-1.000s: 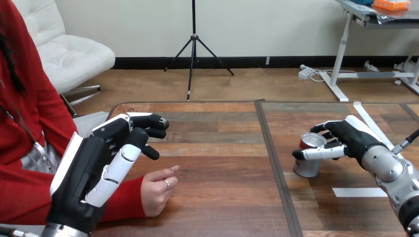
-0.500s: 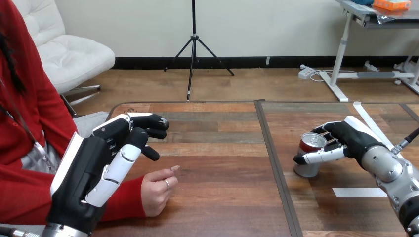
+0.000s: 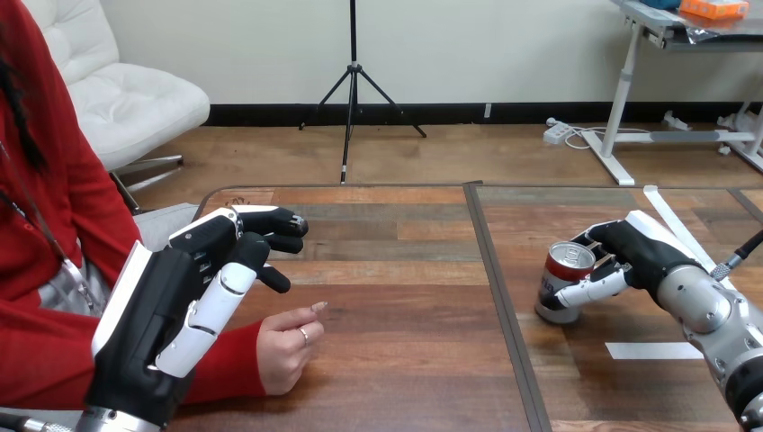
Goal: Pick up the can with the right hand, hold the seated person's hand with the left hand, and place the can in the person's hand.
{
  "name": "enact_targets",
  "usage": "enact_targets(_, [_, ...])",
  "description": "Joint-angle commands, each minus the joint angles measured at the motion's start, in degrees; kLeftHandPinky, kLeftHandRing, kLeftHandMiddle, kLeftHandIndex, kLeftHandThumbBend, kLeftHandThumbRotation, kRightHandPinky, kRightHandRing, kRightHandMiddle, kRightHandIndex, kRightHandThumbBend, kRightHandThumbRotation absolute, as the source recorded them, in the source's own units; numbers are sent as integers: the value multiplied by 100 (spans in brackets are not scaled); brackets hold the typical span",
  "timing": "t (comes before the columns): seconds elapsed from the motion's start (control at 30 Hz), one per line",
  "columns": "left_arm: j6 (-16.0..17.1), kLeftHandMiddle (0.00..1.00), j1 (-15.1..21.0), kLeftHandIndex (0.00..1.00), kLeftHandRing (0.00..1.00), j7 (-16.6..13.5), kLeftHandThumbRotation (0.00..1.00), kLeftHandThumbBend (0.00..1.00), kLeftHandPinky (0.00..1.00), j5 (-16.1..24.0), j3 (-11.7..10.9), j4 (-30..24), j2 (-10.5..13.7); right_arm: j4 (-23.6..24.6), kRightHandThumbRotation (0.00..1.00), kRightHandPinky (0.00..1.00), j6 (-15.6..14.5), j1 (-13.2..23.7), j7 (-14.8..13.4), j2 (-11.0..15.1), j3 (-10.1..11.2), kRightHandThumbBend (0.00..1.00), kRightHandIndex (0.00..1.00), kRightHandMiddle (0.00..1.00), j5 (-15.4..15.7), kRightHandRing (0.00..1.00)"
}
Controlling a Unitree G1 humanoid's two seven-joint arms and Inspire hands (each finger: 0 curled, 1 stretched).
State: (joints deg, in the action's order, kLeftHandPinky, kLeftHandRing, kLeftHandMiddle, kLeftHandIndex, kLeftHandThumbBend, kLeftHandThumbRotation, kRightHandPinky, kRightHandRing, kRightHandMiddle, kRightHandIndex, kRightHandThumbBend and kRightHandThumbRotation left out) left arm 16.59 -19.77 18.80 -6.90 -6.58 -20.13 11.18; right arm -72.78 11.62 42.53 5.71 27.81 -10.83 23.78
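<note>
Head view: right hand (image 3: 643, 256) at mid-right has thumb and fingers curled round the can (image 3: 565, 281) standing on the table (image 3: 405, 360), and tbh a shallow grip could tip it on the lift; left hand (image 3: 180, 306), fingers loosely bent on nothing, hangs near the person's hand (image 3: 286, 346) at lower left.

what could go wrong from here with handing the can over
1. The right hand is curled round the can from one side, with the thumb across its front. A loose grip could let the can slip or tip on lifting.
2. The left hand hangs beside the person's hand, apart from it, so the can may arrive with that hand unsteadied.
3. The person's fingers are loosely curled, which leaves little open palm to take the can.
</note>
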Motion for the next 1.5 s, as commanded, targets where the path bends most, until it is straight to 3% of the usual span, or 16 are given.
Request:
enact_targets(0.0, [132, 69, 233, 63, 69, -3, 84, 61, 52, -68, -5, -3, 58, 228, 5, 54, 143, 258, -269, 25, -62, 92, 64, 61, 51, 58])
enact_targets(0.6, [86, 69, 208, 63, 69, -26, 83, 58, 52, -99, -29, -44, 55, 179, 0, 40, 242, 201, -624, -109, -43, 72, 50, 49, 55, 45])
enact_targets(1.47, [167, 68, 258, 62, 67, -60, 81, 61, 50, 27, -64, 23, 84, 205, 0, 33, 537, 202, -753, -40, 63, 71, 47, 43, -35, 38])
